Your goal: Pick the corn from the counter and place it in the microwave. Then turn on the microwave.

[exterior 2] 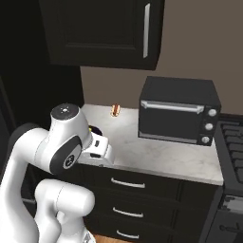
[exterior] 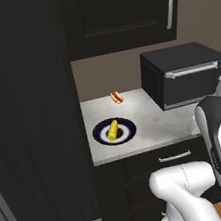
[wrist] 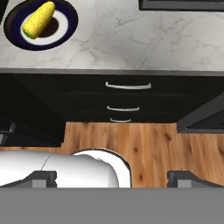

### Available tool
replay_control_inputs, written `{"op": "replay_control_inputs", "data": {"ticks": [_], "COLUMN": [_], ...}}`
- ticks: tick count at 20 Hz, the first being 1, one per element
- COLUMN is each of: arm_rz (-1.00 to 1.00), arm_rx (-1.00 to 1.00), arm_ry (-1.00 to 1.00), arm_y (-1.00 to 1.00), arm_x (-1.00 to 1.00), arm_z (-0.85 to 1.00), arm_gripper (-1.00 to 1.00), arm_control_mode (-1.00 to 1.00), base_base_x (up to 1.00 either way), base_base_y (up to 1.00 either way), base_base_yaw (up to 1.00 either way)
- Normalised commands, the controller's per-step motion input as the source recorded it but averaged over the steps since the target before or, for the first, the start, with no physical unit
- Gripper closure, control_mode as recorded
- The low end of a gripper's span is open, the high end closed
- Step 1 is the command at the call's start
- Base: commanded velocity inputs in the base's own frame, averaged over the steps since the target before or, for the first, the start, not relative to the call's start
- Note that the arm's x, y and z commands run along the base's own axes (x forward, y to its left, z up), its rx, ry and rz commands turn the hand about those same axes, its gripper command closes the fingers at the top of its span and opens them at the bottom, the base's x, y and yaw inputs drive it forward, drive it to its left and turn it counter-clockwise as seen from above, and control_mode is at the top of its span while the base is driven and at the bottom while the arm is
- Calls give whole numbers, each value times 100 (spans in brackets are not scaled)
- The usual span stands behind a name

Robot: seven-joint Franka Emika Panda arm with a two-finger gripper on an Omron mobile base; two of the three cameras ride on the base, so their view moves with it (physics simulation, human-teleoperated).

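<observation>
We see the corn (exterior: 112, 130) lying on a dark blue plate (exterior: 127, 129) near the left end of the table (exterior: 154, 120), apart from a hot dog (exterior: 116, 97) behind it. Our tool (wrist: 112, 177) hangs over the wooden floor (wrist: 148, 144), jaws spread wide, gripping nothing.

The corn (exterior: 112, 130) is yellow with a green tip, on a dark blue plate (exterior: 128, 130) with a white ring. The tabletop (exterior: 150, 126) around the plate is pale grey-white marble with faint veins. Below it, black drawers (wrist: 127, 94) carry silver handles. The floor (wrist: 153, 144) is orange-brown wood grain. The boxy appliance (exterior 2: 178, 111) beyond the plate is black.
</observation>
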Motion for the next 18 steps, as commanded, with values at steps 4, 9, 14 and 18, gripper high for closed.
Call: {"op": "replay_control_inputs", "data": {"ticks": [4,9,14,18], "arm_rz": [0,0,0,0], "arm_rx": [0,0,0,0], "arm_ry": [0,0,0,0], "arm_y": [0,0,0,0], "arm_x": [0,0,0,0], "arm_z": [0,0,0,0], "arm_gripper": [-100,-100,-100,-100], "arm_control_mode": [100,100,100,100], "base_base_x": [30,20,0,0], "base_base_y": [0,0,0,0], "base_base_yaw": [10,5,0,0]}}
